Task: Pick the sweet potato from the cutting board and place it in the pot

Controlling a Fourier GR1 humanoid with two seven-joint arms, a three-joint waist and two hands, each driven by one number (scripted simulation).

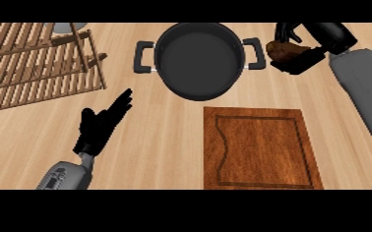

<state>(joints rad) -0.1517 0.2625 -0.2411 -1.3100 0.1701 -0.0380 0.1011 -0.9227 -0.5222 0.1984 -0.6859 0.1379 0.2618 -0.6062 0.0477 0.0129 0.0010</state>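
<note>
Right hand curled around sweet potato, just right of pot. Cutting board bare. Left hand relaxed, fingers straight

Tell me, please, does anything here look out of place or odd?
Nothing is spilled or damaged. One thing stands out: the sweet potato is off the cutting board, held in the right hand to the right of the pot, beyond its handle, not above the opening. The left hand is held open above the counter.

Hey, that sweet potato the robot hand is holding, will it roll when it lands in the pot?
Probably a little: the sweet potato looks rounded and lumpy, and the pot has a flat floor. The walls should contain it.
</note>
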